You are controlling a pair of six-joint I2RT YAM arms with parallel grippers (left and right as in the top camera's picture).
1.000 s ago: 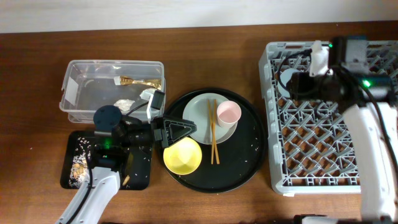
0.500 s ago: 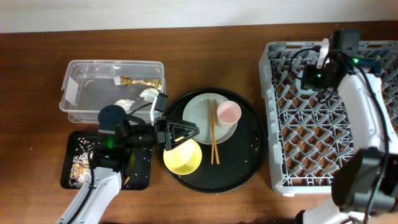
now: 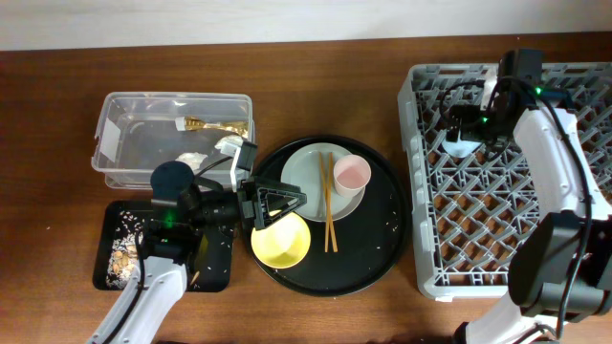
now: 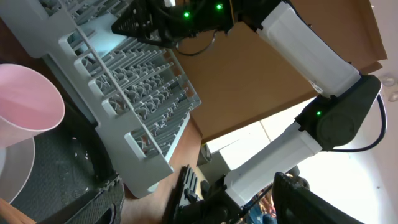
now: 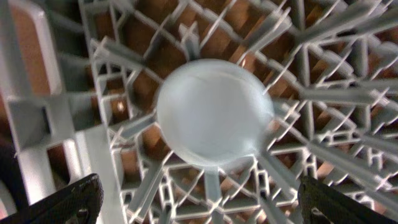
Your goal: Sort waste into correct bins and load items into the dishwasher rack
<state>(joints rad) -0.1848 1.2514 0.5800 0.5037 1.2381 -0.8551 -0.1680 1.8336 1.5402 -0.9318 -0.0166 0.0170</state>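
Note:
A light blue cup (image 5: 214, 112) sits upside down in the grey dishwasher rack (image 3: 497, 239), at its far left part (image 3: 460, 144). My right gripper (image 3: 469, 126) hovers just above it, open; its fingers (image 5: 68, 205) stand wide apart and clear of the cup. My left gripper (image 3: 274, 203) is open and empty over the round black tray's left side, high above the yellow bowl (image 3: 280, 241). The pale plate (image 3: 306, 172) carries the pink cup (image 3: 351, 173) and the wooden chopsticks (image 3: 328, 205). The pink cup (image 4: 25, 106) also shows at the left in the left wrist view.
The clear tub (image 3: 143, 134) at the far left holds a gold foil wrapper (image 3: 215, 125) and white tissue wads (image 3: 196, 161). The shallow black tray (image 3: 206, 272) in front of it holds food scraps (image 3: 121, 256). The round black tray (image 3: 382, 239) lies between the bins and the rack.
My right gripper carried the light blue cup over the rack, then opened and let it go; the cup now rests in the rack. My left gripper barely moved.

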